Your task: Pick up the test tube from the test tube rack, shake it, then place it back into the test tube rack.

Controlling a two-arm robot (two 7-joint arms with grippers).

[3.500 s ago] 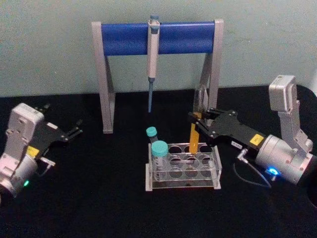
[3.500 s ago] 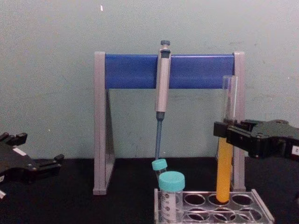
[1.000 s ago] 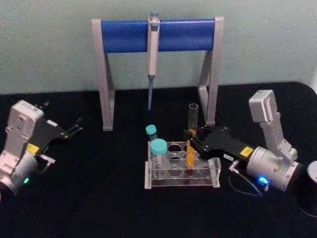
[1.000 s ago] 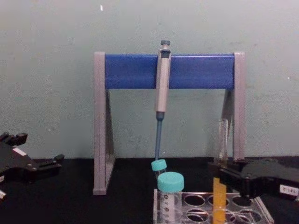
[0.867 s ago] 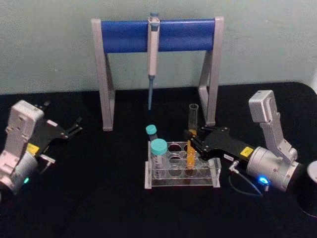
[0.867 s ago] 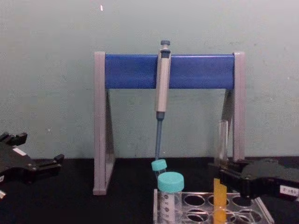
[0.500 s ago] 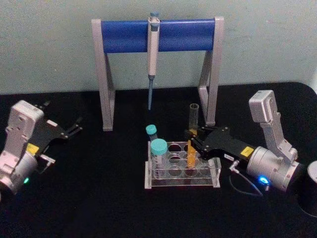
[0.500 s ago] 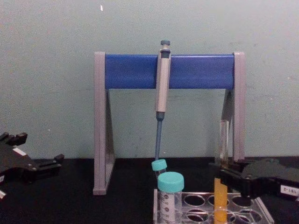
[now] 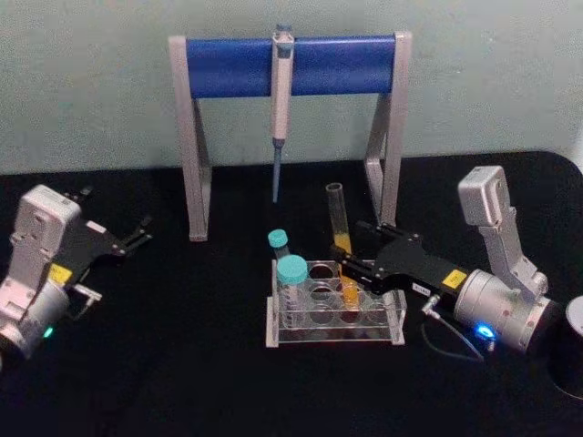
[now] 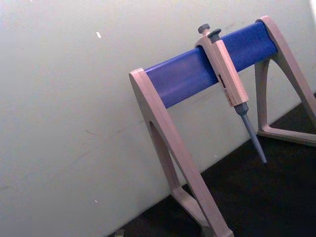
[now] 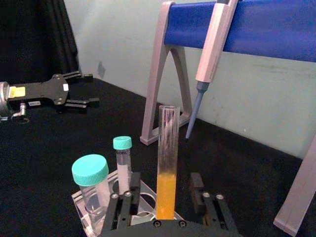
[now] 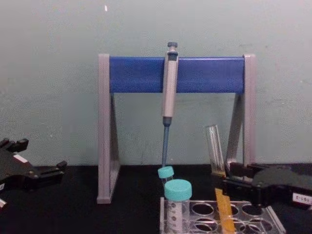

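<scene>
Now test tube [image 9: 342,255] in rack [image 9: 334,313], top leaning left

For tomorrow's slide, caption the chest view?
Right gripper open around the tilted test tube seated in the test tube rack.

We see soft, even, rather dim light with a green cast on the wall [image 9: 492,82]. The black table [image 9: 182,364] swallows shadows. A blue lamp glows on the right arm [image 9: 481,330], a green one on the left [image 10: 25,180]... We see dim, even light with no hard shadows. The wall [image 9: 492,82] behind the right gripper [image 9: 351,246] is the brightest area; the black table [image 9: 182,364] under it swallows detail. A faint sheen runs down the tube [image 11: 167,143] between its fingers.
</scene>
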